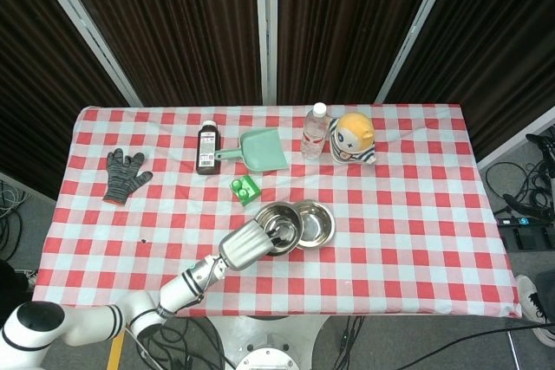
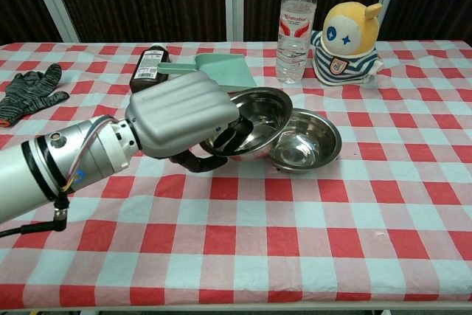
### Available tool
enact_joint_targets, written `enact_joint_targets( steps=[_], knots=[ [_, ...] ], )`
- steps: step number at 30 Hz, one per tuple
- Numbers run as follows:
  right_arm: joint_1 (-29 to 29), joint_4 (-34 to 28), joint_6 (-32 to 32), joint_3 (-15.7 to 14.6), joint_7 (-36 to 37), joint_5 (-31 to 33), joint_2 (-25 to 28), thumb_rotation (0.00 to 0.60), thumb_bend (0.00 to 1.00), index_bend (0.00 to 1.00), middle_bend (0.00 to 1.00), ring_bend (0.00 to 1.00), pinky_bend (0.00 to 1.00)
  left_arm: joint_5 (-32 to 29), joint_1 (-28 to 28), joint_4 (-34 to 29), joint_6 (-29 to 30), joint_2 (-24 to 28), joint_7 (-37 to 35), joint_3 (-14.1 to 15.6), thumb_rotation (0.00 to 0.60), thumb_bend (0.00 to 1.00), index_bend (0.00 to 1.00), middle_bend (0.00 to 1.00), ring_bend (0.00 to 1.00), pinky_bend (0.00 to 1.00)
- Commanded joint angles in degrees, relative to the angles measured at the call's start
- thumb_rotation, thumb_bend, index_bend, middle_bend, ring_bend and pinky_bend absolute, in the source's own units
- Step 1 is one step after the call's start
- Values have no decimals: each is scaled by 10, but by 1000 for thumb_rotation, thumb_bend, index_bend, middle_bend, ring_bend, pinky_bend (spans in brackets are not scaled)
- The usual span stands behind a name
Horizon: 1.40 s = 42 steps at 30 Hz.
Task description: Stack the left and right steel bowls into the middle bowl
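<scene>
Where the red-and-white checked tablecloth (image 1: 408, 214) covers the table, dark curtains with pale vertical posts hang behind it and grey floor with black cables shows at the sides. The landmark here is the shiny round steel bowl resting on the cloth (image 2: 308, 138) (image 1: 314, 223), near the table's middle. A second shiny steel bowl (image 2: 254, 117) (image 1: 277, 224) is gripped by the left hand (image 2: 181, 116) (image 1: 244, 244), dark fingers curled inside its near rim and thumb under it; the bowl is tilted and its far rim overlaps the resting bowl's left edge (whether the 2 touch cannot be told). The right hand is only partly visible, at the right edge of the head view.

Behind the resting bowl stands a clear plastic water bottle with a white cap (image 2: 295, 23) (image 1: 314, 133); its red-and-white label is too small to read. Just right of the bottle sits a yellow round-headed plush toy in a striped shirt (image 2: 345, 42) (image 1: 354, 138). Behind and left of the resting bowl lie a mint-green plastic dustpan (image 2: 214, 71) (image 1: 260, 150), a dark brown bottle with a printed label (image 2: 150, 68) (image 1: 208, 148) (text illegible), and a small green object (image 1: 245, 188). Far left lies a grey knitted glove (image 2: 29, 92) (image 1: 123, 174).
</scene>
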Motion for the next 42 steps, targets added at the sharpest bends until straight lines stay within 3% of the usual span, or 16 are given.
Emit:
enact_joint_targets(
  steps=[1, 18, 30, 42],
  knots=[
    [-1, -7, 6, 3, -2, 0, 6, 600, 82, 149, 165, 0, 0, 2, -9, 9, -2, -5, 6, -2, 600, 387, 660, 697, 1000, 995],
    [-6, -25, 21, 14, 11, 3, 26, 600, 82, 149, 168, 0, 0, 1, -65, 64, -30, -24, 20, -13, 600, 387, 661, 697, 1000, 995],
    [-10, -36, 26, 20, 21, 9, 40, 600, 85, 150, 169, 0, 0, -8, -101, 61, -43, -40, 16, -26, 600, 387, 661, 697, 1000, 995],
    [-10, -37, 27, 20, 31, 4, 43, 600, 93, 154, 173, 0, 0, -20, -117, 121, -48, -70, 2, -21, 600, 387, 661, 697, 1000, 995]
  ],
)
